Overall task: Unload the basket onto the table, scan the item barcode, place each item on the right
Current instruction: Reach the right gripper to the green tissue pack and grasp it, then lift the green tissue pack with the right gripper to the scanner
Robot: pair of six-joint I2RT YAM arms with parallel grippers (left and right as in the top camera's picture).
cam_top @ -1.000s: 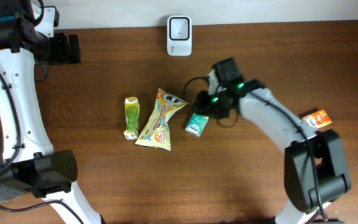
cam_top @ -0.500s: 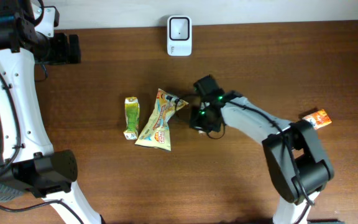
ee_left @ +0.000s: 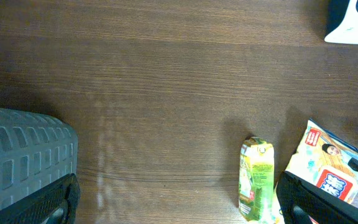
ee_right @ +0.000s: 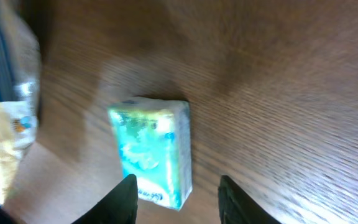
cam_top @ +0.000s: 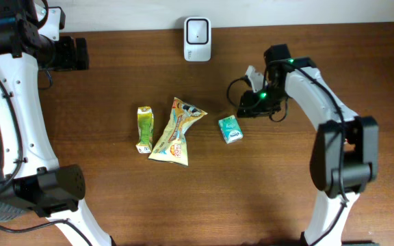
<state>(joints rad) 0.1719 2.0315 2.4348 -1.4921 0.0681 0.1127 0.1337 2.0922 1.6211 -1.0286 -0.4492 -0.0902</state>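
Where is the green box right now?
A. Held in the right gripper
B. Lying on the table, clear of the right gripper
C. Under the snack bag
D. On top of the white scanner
B: the green box lies on the table, and the right gripper is beside it, open and holding nothing.

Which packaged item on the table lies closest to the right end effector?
The small teal box, just beside the right end effector; the yellow snack bag and green carton lie farther away.
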